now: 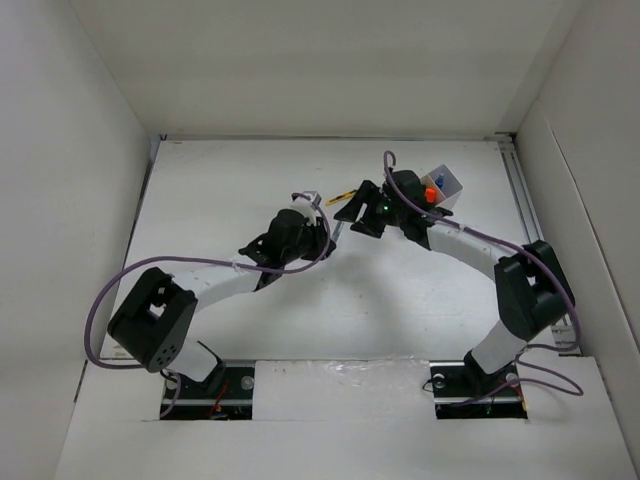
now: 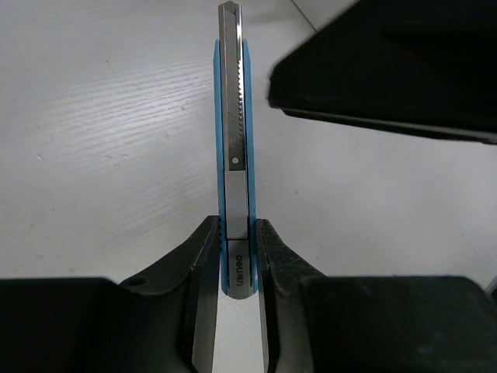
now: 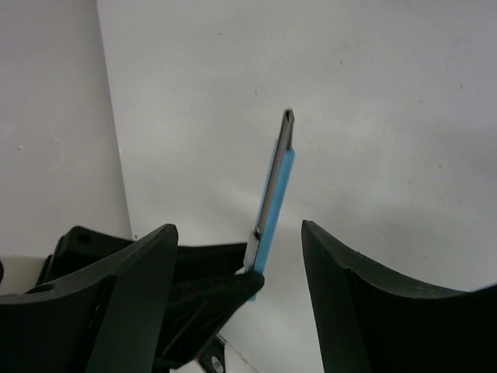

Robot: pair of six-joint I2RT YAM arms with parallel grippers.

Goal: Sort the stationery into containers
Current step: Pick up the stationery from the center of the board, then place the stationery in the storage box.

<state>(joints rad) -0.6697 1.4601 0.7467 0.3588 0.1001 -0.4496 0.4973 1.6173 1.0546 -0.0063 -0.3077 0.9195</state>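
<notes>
left gripper [image 2: 235,233] is clamped on the base of a blue utility cutter [image 2: 233,116], held over the middle of the table [image 1: 250,180]. right gripper [image 3: 237,229] has its jaws spread wide, one either side of the cutter's free end, not touching it. white divided box [image 1: 452,186] sits near the far right corner, with an orange-capped marker [image 1: 431,193] inside.

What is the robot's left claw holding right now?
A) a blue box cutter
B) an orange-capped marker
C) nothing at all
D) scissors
A: the left gripper is clamped on one end of the blue cutter, whose metal rail points away from the fingers.
</notes>
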